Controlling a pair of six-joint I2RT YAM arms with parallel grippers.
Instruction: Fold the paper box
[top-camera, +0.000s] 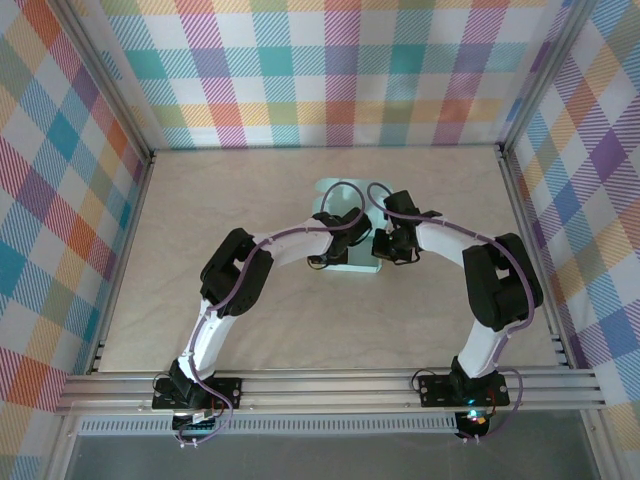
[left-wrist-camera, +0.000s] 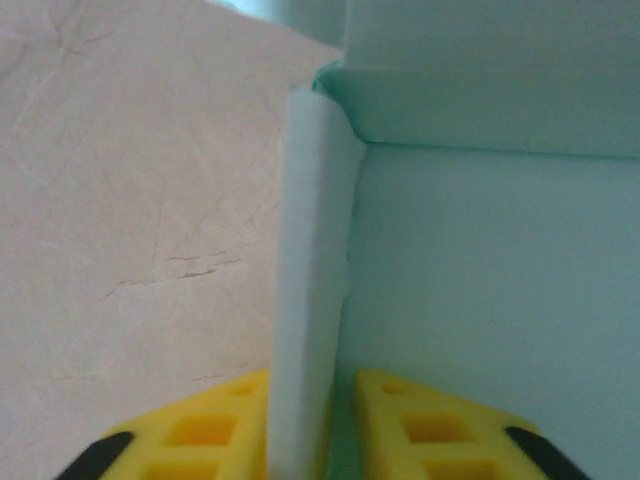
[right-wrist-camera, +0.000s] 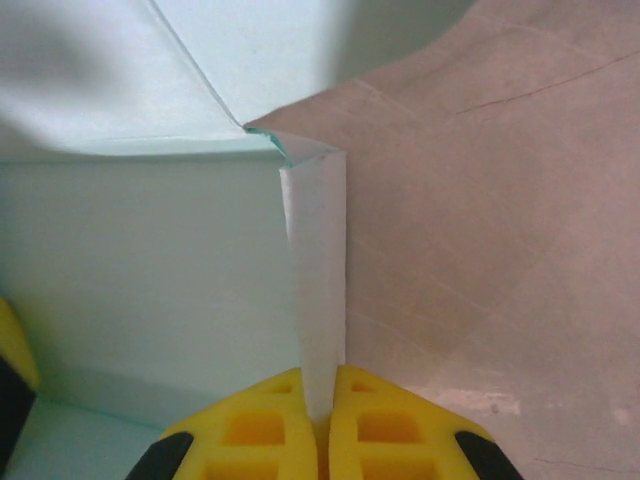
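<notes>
The paper box (top-camera: 354, 264) is pale mint card with raised walls, lying mid-table under both wrists. My left gripper (top-camera: 334, 243) straddles its left side wall (left-wrist-camera: 308, 300). In the left wrist view the left gripper (left-wrist-camera: 312, 390) stands slightly open: one yellow finger (left-wrist-camera: 205, 430) lies against the wall, and the other (left-wrist-camera: 430, 420) sits a little off it, inside the box (left-wrist-camera: 480, 260). My right gripper (top-camera: 389, 245) is at the opposite side. In the right wrist view the right gripper (right-wrist-camera: 318, 390) is shut on the thin upright wall (right-wrist-camera: 318, 260) of the box (right-wrist-camera: 150, 260).
The beige table cover (top-camera: 250, 320) spreads around the box, and plaid walls (top-camera: 340, 70) enclose three sides. An aluminium rail (top-camera: 330, 388) runs along the near edge by the arm bases. A yellow and black finger edge (right-wrist-camera: 10, 385) shows at the left of the right wrist view.
</notes>
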